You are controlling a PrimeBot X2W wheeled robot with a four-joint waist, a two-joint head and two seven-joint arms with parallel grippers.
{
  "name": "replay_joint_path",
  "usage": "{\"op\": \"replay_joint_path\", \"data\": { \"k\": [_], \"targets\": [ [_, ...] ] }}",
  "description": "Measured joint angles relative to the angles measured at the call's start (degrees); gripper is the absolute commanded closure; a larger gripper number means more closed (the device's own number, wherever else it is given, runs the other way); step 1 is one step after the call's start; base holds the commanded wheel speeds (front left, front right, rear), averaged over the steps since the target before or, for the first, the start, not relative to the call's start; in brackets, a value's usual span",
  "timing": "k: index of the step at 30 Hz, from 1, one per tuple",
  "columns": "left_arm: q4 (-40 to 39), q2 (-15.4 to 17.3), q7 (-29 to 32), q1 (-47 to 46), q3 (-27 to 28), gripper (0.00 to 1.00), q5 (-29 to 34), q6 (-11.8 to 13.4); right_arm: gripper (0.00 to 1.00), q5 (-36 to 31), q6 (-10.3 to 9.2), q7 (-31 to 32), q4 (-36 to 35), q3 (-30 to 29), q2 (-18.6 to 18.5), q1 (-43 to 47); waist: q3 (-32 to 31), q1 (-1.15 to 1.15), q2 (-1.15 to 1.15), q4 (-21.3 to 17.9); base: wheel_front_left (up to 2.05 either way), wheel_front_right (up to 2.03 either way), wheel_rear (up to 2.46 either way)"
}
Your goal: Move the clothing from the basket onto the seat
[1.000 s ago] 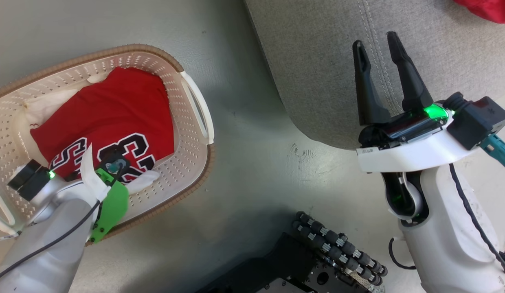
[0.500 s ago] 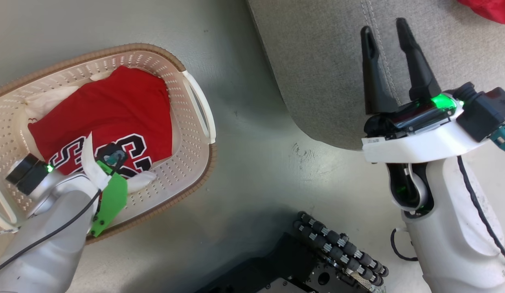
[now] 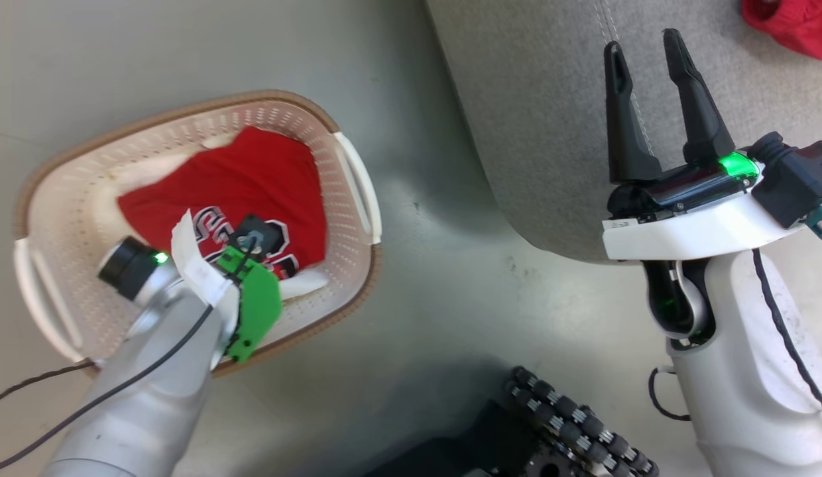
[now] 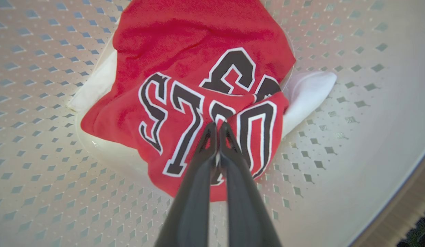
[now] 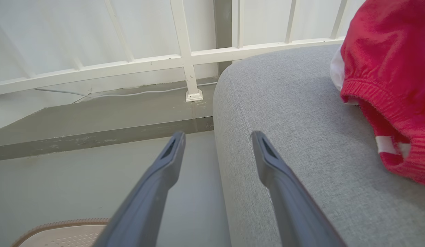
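The left gripper [image 4: 218, 126] is clamped on a fold of the red jersey [image 4: 198, 48], a soft fabric whose black, white-edged lettering [image 4: 185, 113] is too crumpled to read. The jersey lies in the cream perforated plastic basket [image 3: 73, 199], brown-rimmed, on the left. The right gripper [image 3: 642, 41] stands spread over the grey woven seat [image 3: 530, 99]. Another red garment [image 3: 792, 23] lies at the seat's far right.

Bright even light; soft shadows on floor [image 3: 417, 265]; left wrist view blurred, bowed at edges.
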Motion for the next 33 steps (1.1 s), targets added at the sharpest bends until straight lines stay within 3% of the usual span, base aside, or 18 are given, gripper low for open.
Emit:
{"op": "replay_joint_path", "data": {
  "k": [5,10,33],
  "targets": [
    [-0.7,-3.4,-5.2,0.1,2.4,1.00,-3.1,0.8,0.00,-1.4,0.01,0.0,1.8,-0.9,-1.8,0.1,-3.1,-0.01,0.00,2.7,0.00,0.00,0.00],
    [-1.8,-4.5,-10.1,0.7,4.4,1.00,-5.8,1.3,0.00,-2.7,0.08,0.0,3.5,-1.7,-3.7,0.6,-6.0,-0.01,0.00,5.5,0.00,0.00,0.00],
    [-6.0,-5.2,-26.0,10.6,9.6,1.00,-16.1,2.0,0.00,-3.2,0.62,-0.2,11.1,-2.0,-6.4,8.4,-22.7,-0.01,0.00,18.1,0.00,0.00,0.00]
  ]
}}
